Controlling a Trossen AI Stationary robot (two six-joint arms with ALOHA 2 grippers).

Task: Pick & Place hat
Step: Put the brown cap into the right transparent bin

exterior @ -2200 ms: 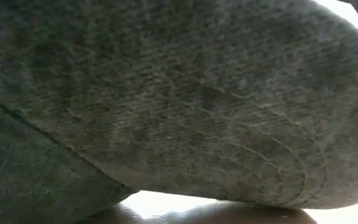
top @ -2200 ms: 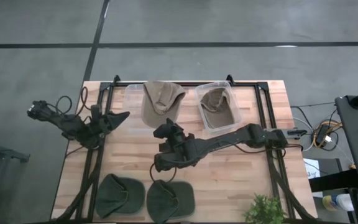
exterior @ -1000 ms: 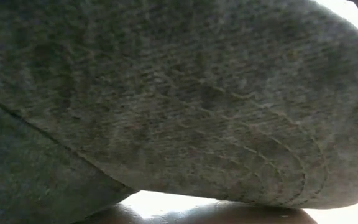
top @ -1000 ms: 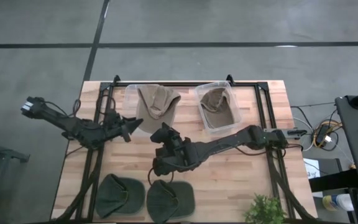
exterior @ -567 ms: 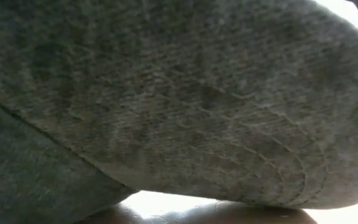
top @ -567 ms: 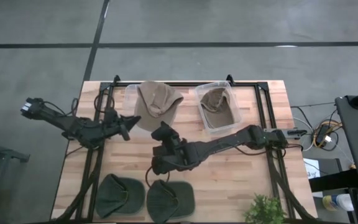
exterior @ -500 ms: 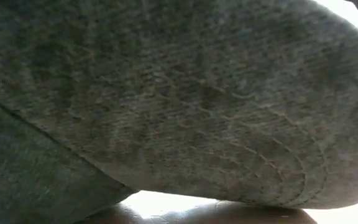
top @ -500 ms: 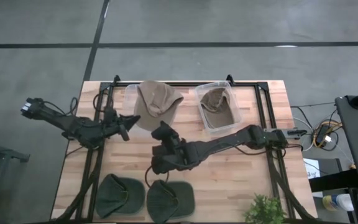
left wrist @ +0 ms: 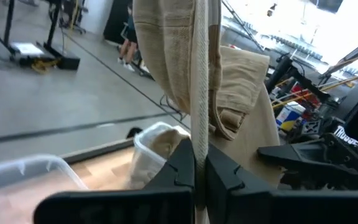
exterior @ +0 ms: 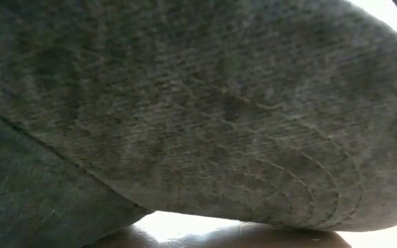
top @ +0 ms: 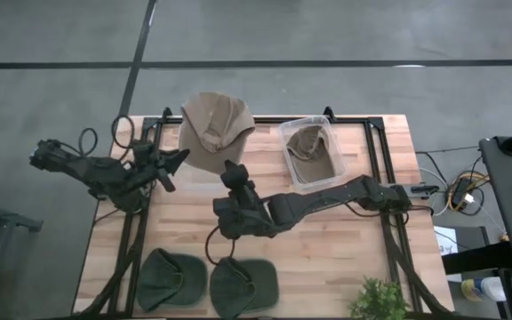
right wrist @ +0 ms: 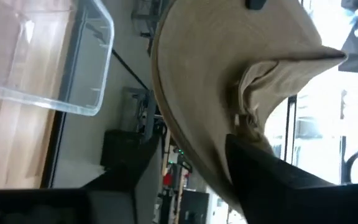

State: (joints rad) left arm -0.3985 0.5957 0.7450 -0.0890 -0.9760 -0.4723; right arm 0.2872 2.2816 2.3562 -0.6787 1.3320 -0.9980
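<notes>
While the left hand pinches the rim of the tan cap, soft cotton hanging limp above the surface's rear edge, the carry step looks underway; next comes lowering it into the clear plastic bin. Centrally, the right hand is opening just below its brim.

Overhead illumination is even and soft across the wooden table — shadows there are faint — while the low view is filled by defocused green cap fabric, and bright window glare washes out both wrist views' backgrounds.
</notes>
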